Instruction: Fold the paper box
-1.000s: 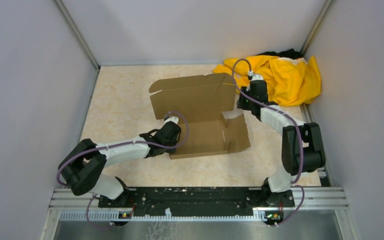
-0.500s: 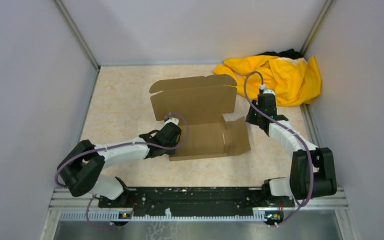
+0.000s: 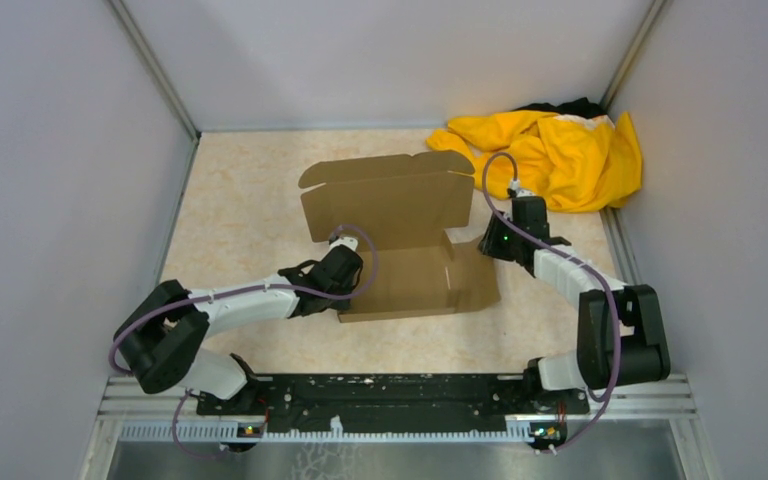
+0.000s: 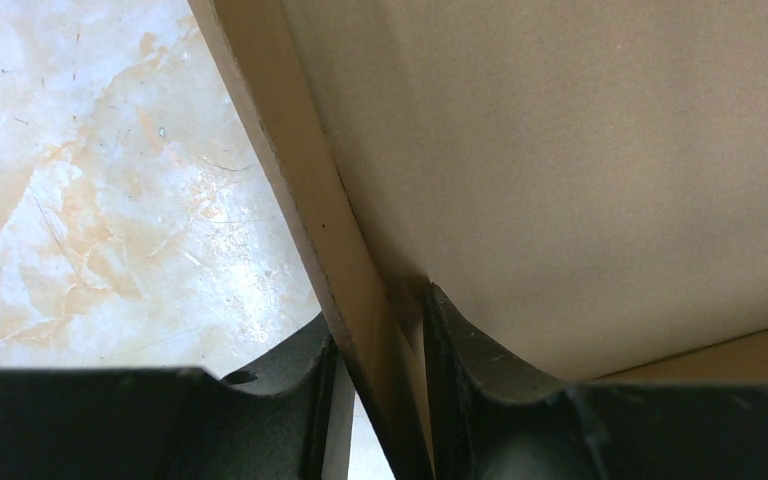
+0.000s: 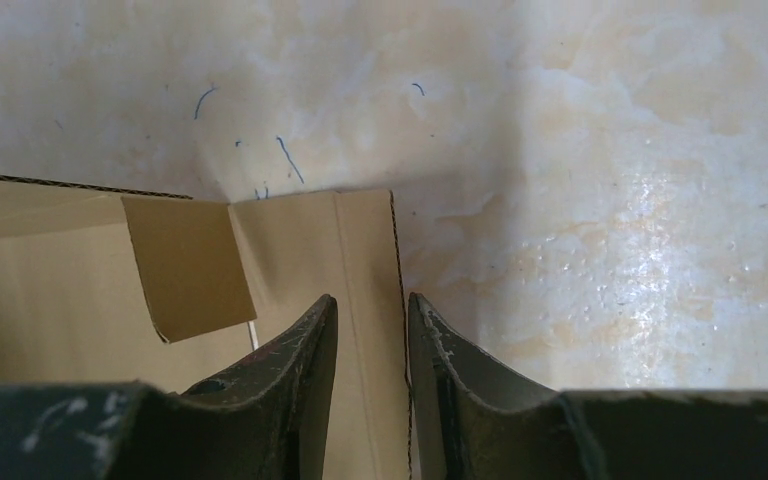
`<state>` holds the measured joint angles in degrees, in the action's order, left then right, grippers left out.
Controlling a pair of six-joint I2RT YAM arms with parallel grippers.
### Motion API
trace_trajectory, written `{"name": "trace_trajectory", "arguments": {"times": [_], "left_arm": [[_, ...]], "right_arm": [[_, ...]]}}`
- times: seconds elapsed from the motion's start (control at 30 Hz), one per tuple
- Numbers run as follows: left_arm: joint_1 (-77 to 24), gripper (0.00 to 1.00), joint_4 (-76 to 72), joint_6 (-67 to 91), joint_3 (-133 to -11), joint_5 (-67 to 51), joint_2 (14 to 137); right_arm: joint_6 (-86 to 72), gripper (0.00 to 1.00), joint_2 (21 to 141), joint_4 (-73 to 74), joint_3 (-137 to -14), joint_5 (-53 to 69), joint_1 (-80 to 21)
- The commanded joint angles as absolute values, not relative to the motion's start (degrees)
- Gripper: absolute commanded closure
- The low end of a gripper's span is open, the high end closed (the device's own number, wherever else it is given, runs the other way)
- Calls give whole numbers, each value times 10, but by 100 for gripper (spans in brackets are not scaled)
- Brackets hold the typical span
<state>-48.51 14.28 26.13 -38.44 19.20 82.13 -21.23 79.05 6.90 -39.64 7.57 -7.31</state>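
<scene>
Marbled tabletop (image 3: 250, 200) — left tool (image 4: 378, 320) clamps plain brown paper box (image 3: 390, 200) wall.

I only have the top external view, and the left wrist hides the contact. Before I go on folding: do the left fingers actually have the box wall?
Observer: Yes. The left wrist view shows the left fingers one on each side of the paper box, closed on its left side wall, which runs edge-on between them.
Operator: And the right side, is it pinching too?
Observer: No. In the right wrist view the right fingers stand apart and point at the edge of the flap. Its outer edge strip shows in the gap between them, so nothing is clamped there.
</scene>
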Motion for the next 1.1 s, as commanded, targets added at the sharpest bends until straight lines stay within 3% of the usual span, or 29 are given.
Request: {"name": "trace_trajectory", "arguments": {"times": [0.0,0.33,0.5,0.7,1.07], "left_arm": [[-490,65,150,265,-381,180,818],[-493,65,145,266,-382,177,829],[-495,65,145,267,-384,177,830],[-499,65,142,272,-384,177,836],[-504,65,136,274,-391,176,849]], "right_arm": [[-198,68,759,25,-396,101,-70],[-209,70,728,-63,-356,204,-69],[-213,77,730,-85,-343,246,-69],[-204,85,721,-79,-329,261,-72],[-185,87,710,-58,-325,264,-94]]}}
